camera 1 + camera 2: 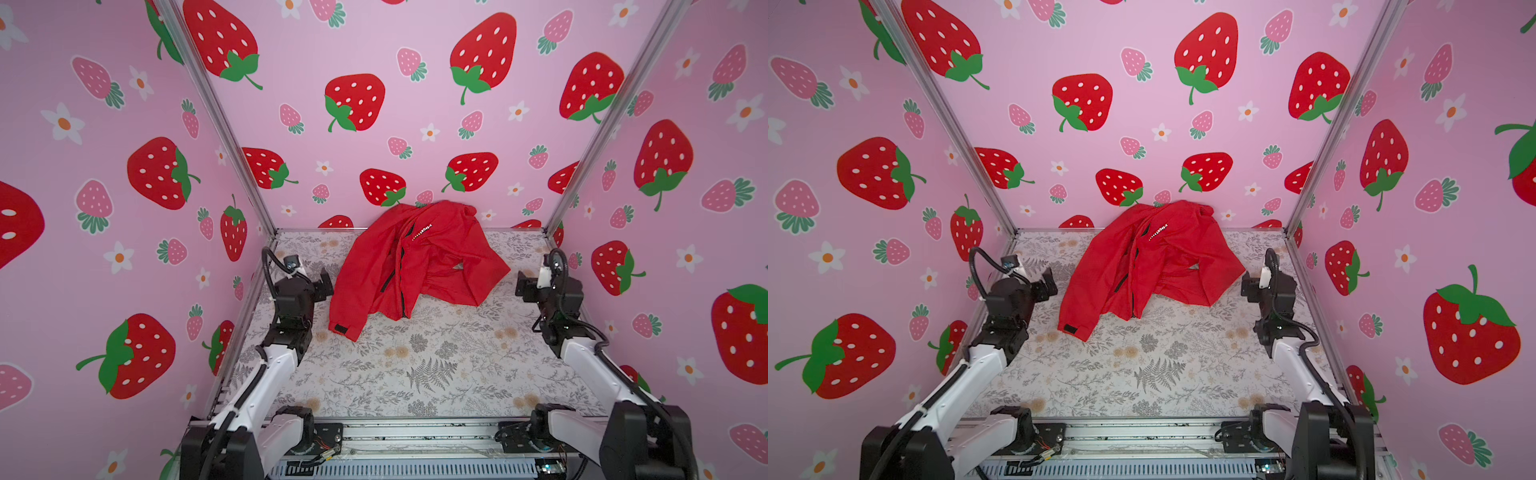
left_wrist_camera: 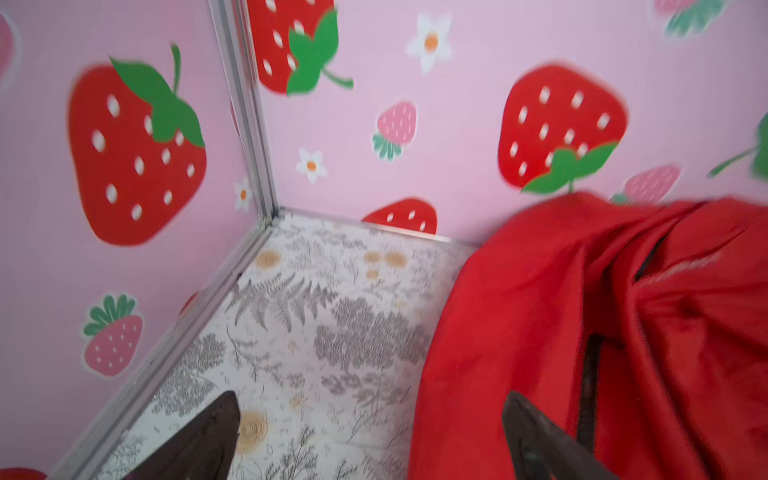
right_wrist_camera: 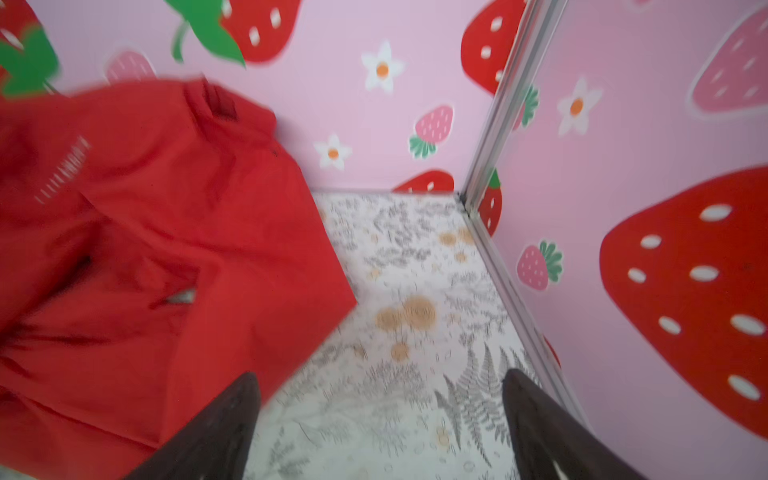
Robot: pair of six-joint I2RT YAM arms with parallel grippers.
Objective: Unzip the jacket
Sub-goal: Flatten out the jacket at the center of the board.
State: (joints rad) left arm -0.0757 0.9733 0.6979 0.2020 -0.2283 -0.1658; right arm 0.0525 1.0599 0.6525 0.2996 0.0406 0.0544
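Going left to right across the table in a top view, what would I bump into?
Black left gripper → crumpled bright red thin-fabric jacket → black right gripper.

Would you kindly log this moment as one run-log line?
jacket: crumpled, not held | left gripper: open, empty | right gripper: open, empty

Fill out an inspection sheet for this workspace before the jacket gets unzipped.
Surface: floral table cover, lying flat.
Job's things: red jacket crumpled at the far edge; its black front zipper looks closed.
Clutter: nothing seen.
Grippers: left gripper and right gripper flank the jacket, jaws open, holding nothing.
Cables: black cables loop over both wrists, clear of the jacket.
Surroundings: pink strawberry-print walls on three sides, metal frame posts in the corners.
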